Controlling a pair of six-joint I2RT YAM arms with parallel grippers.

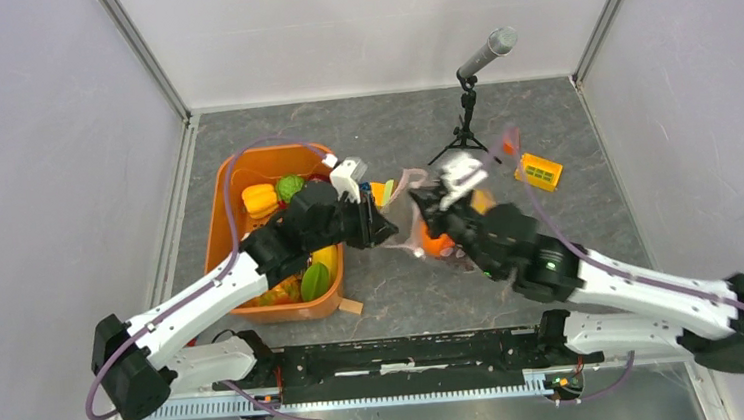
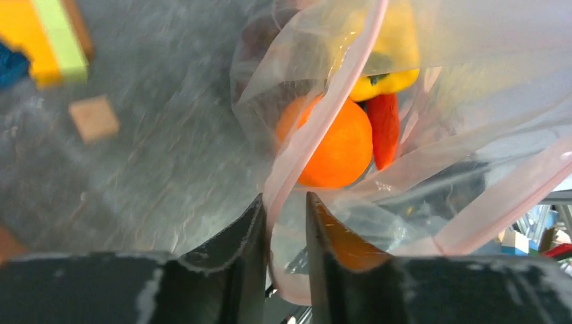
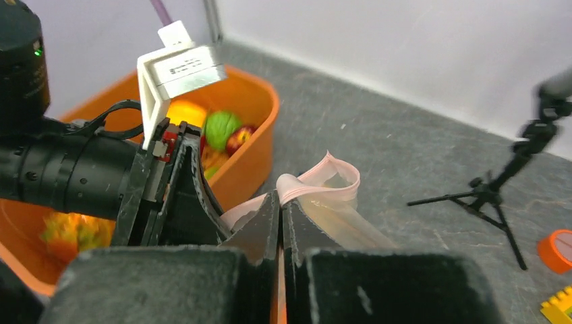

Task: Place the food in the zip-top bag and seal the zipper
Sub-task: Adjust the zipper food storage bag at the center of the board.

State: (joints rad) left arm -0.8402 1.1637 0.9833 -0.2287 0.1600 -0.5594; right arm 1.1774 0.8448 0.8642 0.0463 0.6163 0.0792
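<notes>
Black-and-white arms [image 1: 204, 298], purple cables [image 1: 230, 191]

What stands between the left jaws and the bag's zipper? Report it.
Nothing visible. The zipper strip runs between the jaws of the left gripper, which stand slightly apart around it. The right gripper is shut on the same strip.

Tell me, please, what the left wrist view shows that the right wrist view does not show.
Only the left wrist view: an orange fruit, a yellow piece and a red piece inside the zip-top bag, a small wooden block on the table, and the left fingers slightly apart around the zipper.
Only the right wrist view: the orange tub with green food in it, a microphone tripod, and the right fingers shut on the zipper.
Both: the clear bag, its pink zipper and the grey table.
</notes>
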